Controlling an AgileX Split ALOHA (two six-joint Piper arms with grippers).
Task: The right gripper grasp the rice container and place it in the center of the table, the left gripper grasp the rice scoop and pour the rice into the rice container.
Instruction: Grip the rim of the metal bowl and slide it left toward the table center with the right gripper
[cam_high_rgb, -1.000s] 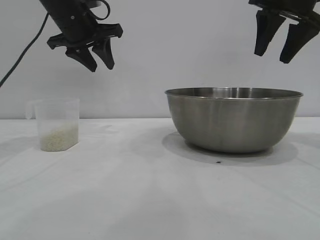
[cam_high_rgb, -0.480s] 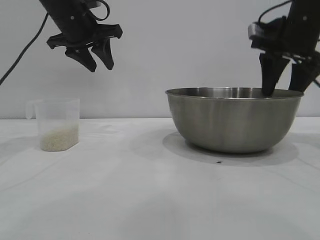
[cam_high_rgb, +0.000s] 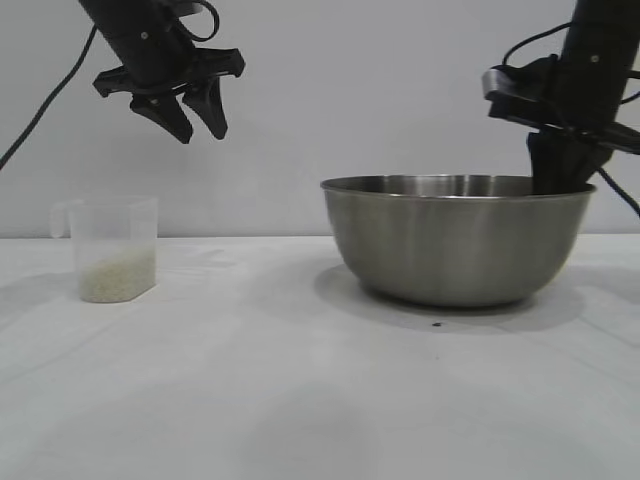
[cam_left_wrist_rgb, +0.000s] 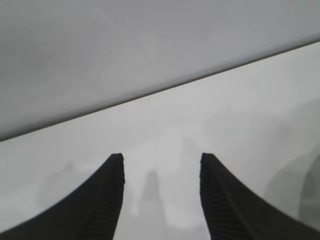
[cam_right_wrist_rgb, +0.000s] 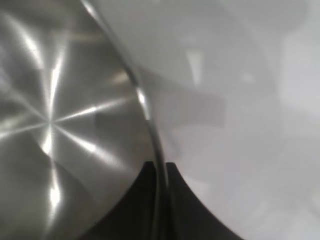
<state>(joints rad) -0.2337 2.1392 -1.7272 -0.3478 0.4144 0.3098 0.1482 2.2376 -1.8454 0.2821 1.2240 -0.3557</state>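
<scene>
Steel rice container (cam_high_rgb: 458, 243) sits at three o'clock on the table (cam_high_rgb: 300, 400), its rim pinched in the closed right gripper (cam_right_wrist_rgb: 159, 185), not yet carried to center. At ten o'clock, the left gripper (cam_high_rgb: 190, 115) hangs with jaws apart above the rice scoop (cam_high_rgb: 113, 248), its rice (cam_high_rgb: 118, 278) unpoured.

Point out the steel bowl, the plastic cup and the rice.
Bowl (cam_high_rgb: 455, 250): exterior view, on its outer wall.
Cup (cam_high_rgb: 113, 228): exterior view, on its clear wall above the grains.
Rice (cam_high_rgb: 118, 278): exterior view, on the heap inside the cup.
</scene>
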